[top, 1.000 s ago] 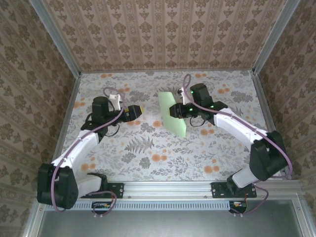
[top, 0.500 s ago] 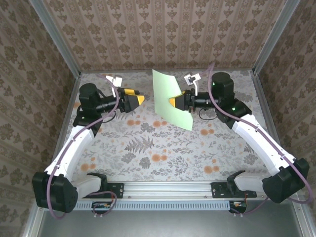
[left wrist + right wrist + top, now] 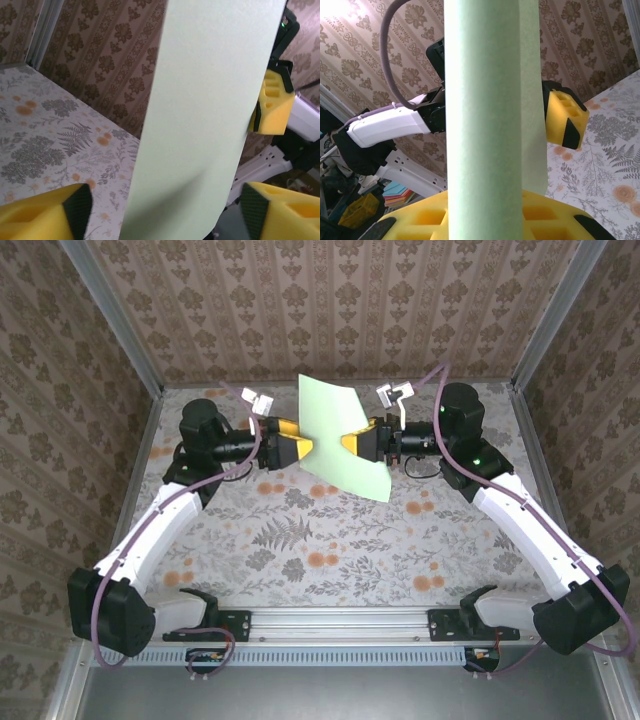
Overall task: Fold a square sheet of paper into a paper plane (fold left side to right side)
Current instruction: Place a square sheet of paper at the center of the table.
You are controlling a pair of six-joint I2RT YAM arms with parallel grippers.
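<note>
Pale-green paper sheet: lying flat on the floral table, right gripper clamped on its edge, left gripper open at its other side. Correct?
Not flat: the pale-green paper sheet is held up off the floral table, standing nearly upright, as the left wrist view shows. The rest holds: right gripper clamped on its edge, left gripper open at its other side.

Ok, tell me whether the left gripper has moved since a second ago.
Yes: the left gripper has shifted right and toward the back wall, reaching the left edge of the paper plane.
</note>
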